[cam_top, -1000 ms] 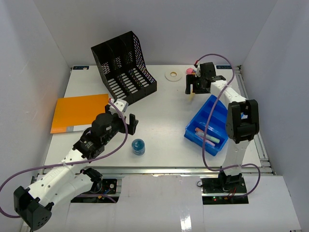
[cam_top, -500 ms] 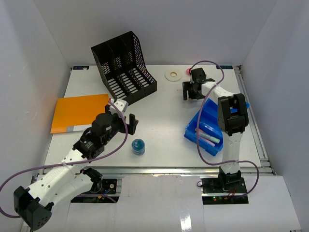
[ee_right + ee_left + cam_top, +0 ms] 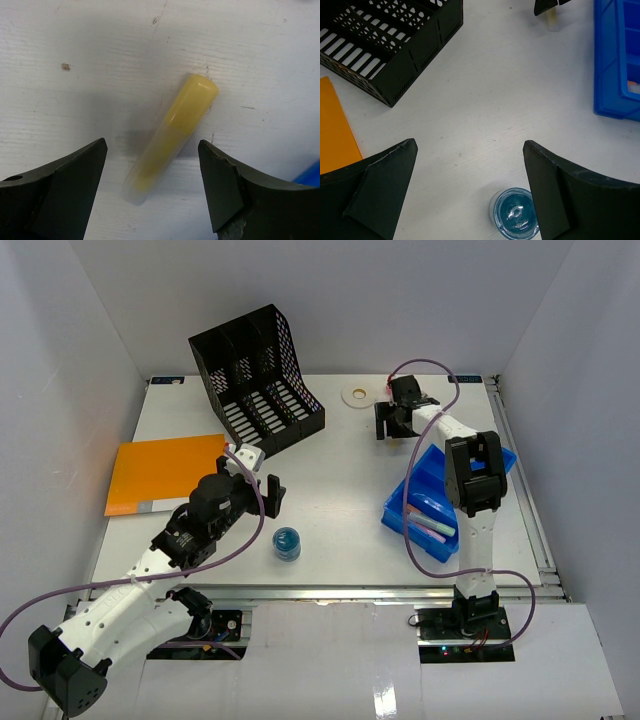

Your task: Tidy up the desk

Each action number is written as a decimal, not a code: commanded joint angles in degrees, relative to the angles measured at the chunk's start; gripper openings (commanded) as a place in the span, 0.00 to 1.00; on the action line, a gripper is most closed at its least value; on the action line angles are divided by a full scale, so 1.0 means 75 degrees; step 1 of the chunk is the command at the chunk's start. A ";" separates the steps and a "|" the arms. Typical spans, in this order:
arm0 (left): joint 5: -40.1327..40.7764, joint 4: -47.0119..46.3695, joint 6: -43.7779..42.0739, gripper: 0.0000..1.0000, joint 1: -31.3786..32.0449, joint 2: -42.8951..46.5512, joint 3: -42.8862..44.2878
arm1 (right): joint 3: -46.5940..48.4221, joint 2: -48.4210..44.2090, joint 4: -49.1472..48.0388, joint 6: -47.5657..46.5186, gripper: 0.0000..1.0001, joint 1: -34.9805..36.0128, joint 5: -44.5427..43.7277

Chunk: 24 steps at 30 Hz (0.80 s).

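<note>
The desk (image 3: 340, 480) is a white tabletop between grey walls. My right gripper (image 3: 392, 424) is open at the back right, low over the desk. In the right wrist view its jaws (image 3: 152, 144) straddle a yellow highlighter (image 3: 172, 135) that lies flat on the white surface, and neither finger touches it. My left gripper (image 3: 262, 480) is open and empty above the middle left. In the left wrist view (image 3: 470, 144) a small blue jar (image 3: 516, 213) stands just under its right finger.
A black file rack (image 3: 258, 380) stands at the back left and an orange folder (image 3: 165, 472) lies left. A blue bin (image 3: 440, 490) on the right holds highlighters (image 3: 432, 527). A white tape roll (image 3: 355, 395) lies at the back. The blue jar (image 3: 287, 543) stands near the front rail.
My right gripper has moved left and down over the yellow highlighter, and its arm now folds over the blue bin. The left arm has not moved.
</note>
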<state>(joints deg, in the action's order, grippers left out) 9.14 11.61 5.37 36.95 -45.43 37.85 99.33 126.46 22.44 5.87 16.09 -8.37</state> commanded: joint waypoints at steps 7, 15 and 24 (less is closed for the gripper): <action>0.0106 -0.0083 -0.0071 0.98 -0.0028 0.0092 -0.0077 | 0.0291 0.0331 -0.0121 0.0060 0.79 0.0212 -0.0655; 0.0149 -0.0083 -0.0094 0.98 -0.0028 0.0116 -0.0069 | 0.0181 0.0454 -0.0165 -0.0152 0.64 0.0433 -0.0868; 0.0114 -0.0095 -0.0098 0.98 -0.0036 0.0162 -0.0077 | -0.0309 -0.0015 -0.0355 -0.0480 0.33 0.0434 0.0083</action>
<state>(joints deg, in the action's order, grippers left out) 9.69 11.60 5.13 36.91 -45.39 37.85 99.01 128.44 20.90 4.08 19.31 -11.45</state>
